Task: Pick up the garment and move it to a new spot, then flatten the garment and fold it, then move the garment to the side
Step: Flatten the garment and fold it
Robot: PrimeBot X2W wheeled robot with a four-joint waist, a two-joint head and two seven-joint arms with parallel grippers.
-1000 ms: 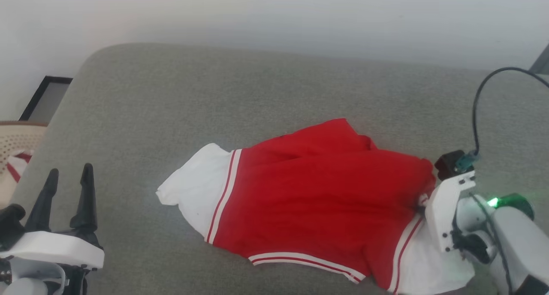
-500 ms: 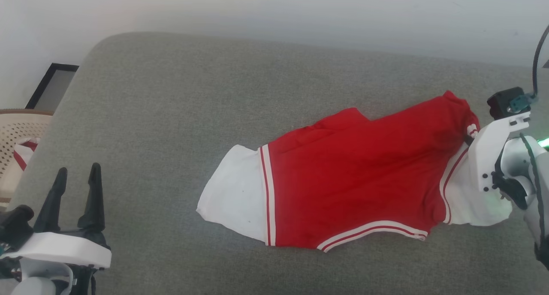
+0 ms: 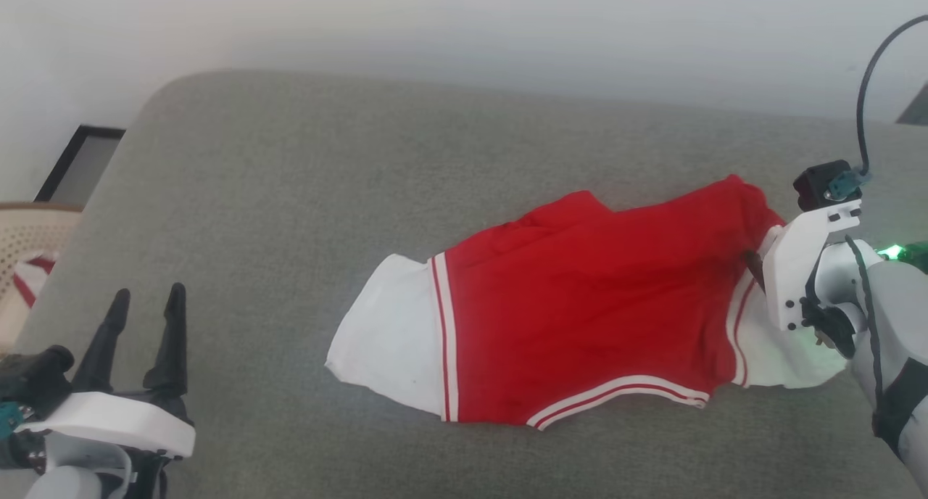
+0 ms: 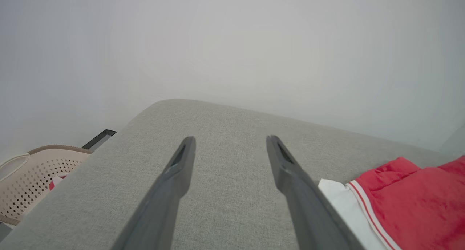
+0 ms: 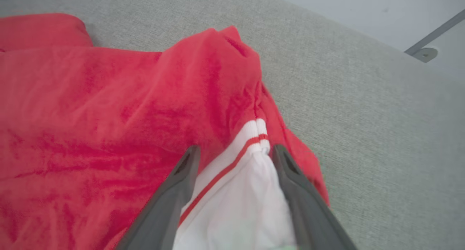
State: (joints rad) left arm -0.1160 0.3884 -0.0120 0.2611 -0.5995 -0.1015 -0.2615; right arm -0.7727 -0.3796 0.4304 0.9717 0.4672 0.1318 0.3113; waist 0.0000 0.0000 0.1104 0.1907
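Garment (image 3: 580,310) lies spread on the grey cushion (image 3: 290,180), right of centre, its long axis running left to right. It is mostly flat but not yet squared.

Far left: a beige perforated basket (image 3: 25,238) stands beside the cushion, off it. It holds a white cloth with red stripes (image 3: 29,281), which is not the task item and should be left alone.

Near left: the left gripper (image 3: 148,290) hovers over bare cushion, jaws spread wide and holding nothing. It is well apart from the garment's left white panel (image 3: 388,325).

Centre: the red body shows shallow wrinkles. The left panel and its striped band lie smooth, and the near hem band runs at a slant.

Right: the far right red corner (image 5: 225,50) is humped up, and the right white panel (image 5: 239,199) is gathered into a ridge. The right gripper (image 5: 236,147) is raised at that end, jaws parted, with the gathered white cloth lying between the fingers. No pinch is evident.

Assessment: placement at the new spot looks complete, and flattening is the step in hand.

Recommended:
- Lift the right gripper straight back off the cloth so the fingers do not drag the panel.
- Bring the left gripper across to the left panel.
- Take each end at its edge and draw outward, low to the cushion, until the hump settles.

Risk: the soft fabric will likely bunch if only one end is pulled.
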